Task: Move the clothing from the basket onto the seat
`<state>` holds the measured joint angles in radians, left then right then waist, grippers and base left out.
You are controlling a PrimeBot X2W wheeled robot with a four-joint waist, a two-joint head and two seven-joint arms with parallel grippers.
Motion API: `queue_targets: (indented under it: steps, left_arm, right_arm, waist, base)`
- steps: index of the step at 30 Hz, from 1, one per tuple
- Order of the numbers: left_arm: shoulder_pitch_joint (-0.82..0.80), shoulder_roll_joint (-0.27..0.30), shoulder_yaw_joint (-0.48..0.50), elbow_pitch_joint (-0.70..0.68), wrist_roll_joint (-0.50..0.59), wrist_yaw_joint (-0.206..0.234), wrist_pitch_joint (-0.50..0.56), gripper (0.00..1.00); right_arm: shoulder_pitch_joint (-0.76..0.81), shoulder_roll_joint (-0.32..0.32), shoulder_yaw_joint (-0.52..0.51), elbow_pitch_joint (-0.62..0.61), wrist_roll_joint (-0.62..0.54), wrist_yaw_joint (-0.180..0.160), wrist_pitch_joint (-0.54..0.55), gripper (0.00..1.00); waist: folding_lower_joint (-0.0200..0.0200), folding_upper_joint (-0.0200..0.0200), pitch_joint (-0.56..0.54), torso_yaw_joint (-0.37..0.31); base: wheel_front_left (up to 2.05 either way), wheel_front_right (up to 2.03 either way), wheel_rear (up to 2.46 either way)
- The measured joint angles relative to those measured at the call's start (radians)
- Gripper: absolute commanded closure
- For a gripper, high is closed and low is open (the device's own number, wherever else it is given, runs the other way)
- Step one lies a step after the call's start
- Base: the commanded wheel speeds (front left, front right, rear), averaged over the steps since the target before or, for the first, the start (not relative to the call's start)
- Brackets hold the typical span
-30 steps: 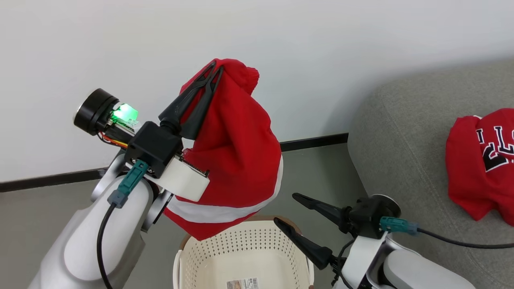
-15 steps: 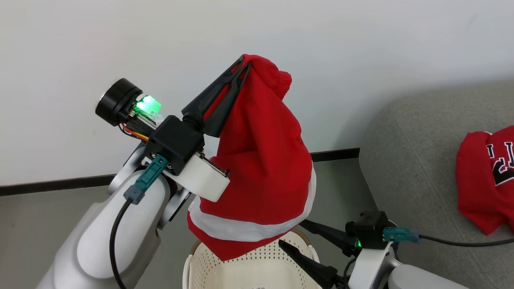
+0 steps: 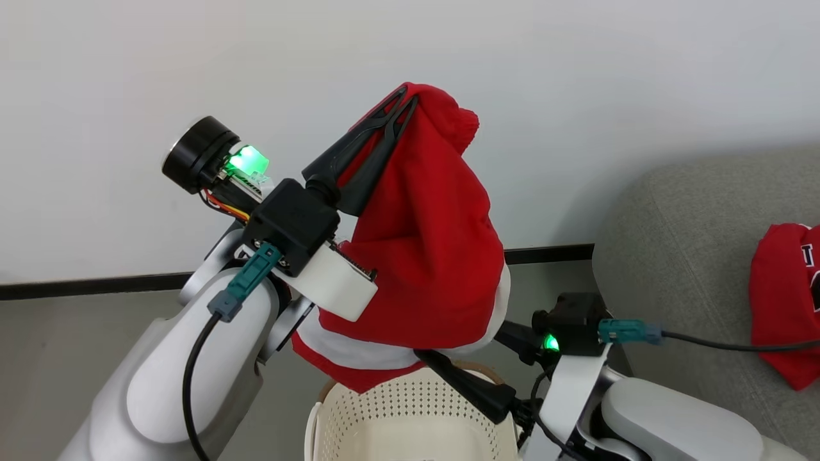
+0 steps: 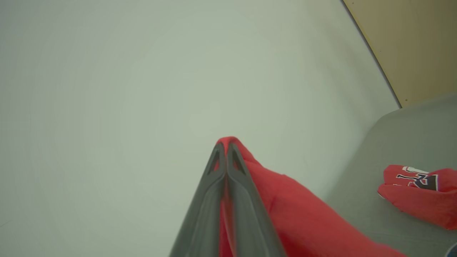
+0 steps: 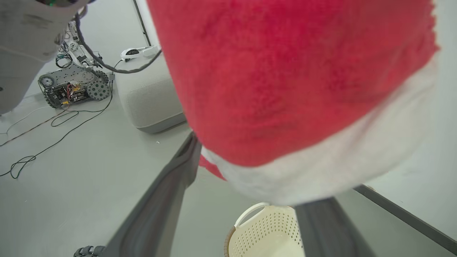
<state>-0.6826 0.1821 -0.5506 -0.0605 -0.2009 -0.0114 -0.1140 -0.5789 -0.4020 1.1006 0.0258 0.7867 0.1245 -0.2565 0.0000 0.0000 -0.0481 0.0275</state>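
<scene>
My left gripper (image 3: 400,102) is raised high and shut on the top of a red garment (image 3: 423,256) with a white band along its hem. The garment hangs over the cream perforated basket (image 3: 410,416). In the left wrist view the shut fingertips (image 4: 225,146) pinch the red cloth (image 4: 303,214). My right gripper (image 3: 458,342) stands open right below the hem, its tips partly hidden by the cloth. The right wrist view has the garment (image 5: 285,89) hanging over both fingers (image 5: 160,207). Another red garment with dark letters (image 3: 785,301) lies on the grey seat (image 3: 692,256).
A white wall with a black skirting strip (image 3: 96,285) stands behind. A grey upholstered block (image 5: 150,96) sits on the floor, with a small wheeled machine (image 5: 71,85) and loose cables beside it. The basket (image 5: 264,232) is below my right gripper.
The head camera has shifted. My left gripper has carried the garment towards the seat side, and the open right gripper has come under the hanging hem.
</scene>
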Motion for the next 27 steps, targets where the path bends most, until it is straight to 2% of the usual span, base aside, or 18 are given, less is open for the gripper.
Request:
queue_targets:
  steps: [7, 8, 10, 11, 12, 13, 27]
  left_arm:
    - [0.005, 0.005, 0.013, 0.023, -0.012, 0.009, 0.018, 1.00]
    - [0.008, 0.006, 0.018, 0.026, -0.013, 0.009, 0.018, 1.00]
    - [0.023, 0.008, 0.024, 0.033, -0.021, 0.015, 0.018, 1.00]
    - [0.032, 0.007, 0.027, 0.035, -0.023, 0.018, 0.018, 1.00]
    - [0.043, 0.007, 0.029, 0.037, -0.029, 0.019, 0.017, 1.00]
    - [0.054, 0.007, 0.032, 0.041, -0.039, 0.024, 0.017, 1.00]
    - [0.223, 0.002, 0.043, 0.102, -0.120, 0.053, 0.017, 1.00]
  right_arm:
    - [-0.005, 0.028, -0.040, -0.041, 0.008, 0.000, 0.000, 0.00]
    - [-0.005, 0.029, -0.052, -0.044, 0.008, 0.000, 0.000, 0.51]
    - [-0.004, 0.026, -0.075, -0.043, 0.002, 0.000, 0.000, 0.61]
    - [-0.002, 0.025, -0.091, -0.042, 0.001, 0.000, 0.000, 0.70]
    - [-0.001, 0.024, -0.109, -0.039, -0.010, 0.000, 0.000, 0.88]
    - [-0.001, 0.022, -0.127, -0.038, -0.023, 0.000, 0.000, 1.00]
    - [0.067, -0.020, -0.317, -0.016, -0.112, 0.000, 0.000, 1.00]
  waist:
    - [-0.0001, 0.0000, 0.007, 0.002]
    - [0.0000, 0.0000, 0.008, 0.001]
    - [0.0000, 0.0000, 0.010, -0.003]
    - [0.0000, 0.0000, 0.011, -0.006]
    - [0.0000, 0.0000, 0.012, -0.009]
    - [0.0000, 0.0000, 0.013, -0.012]
    - [0.0000, 0.0000, 0.020, -0.054]
  base:
    - [0.00, 0.00, 0.00]
    - [0.00, 0.00, 0.00]
    - [0.00, 0.00, 0.00]
    - [0.00, 0.00, 0.00]
    - [0.00, 0.00, 0.00]
    - [0.00, 0.00, 0.00]
    - [0.00, 0.00, 0.00]
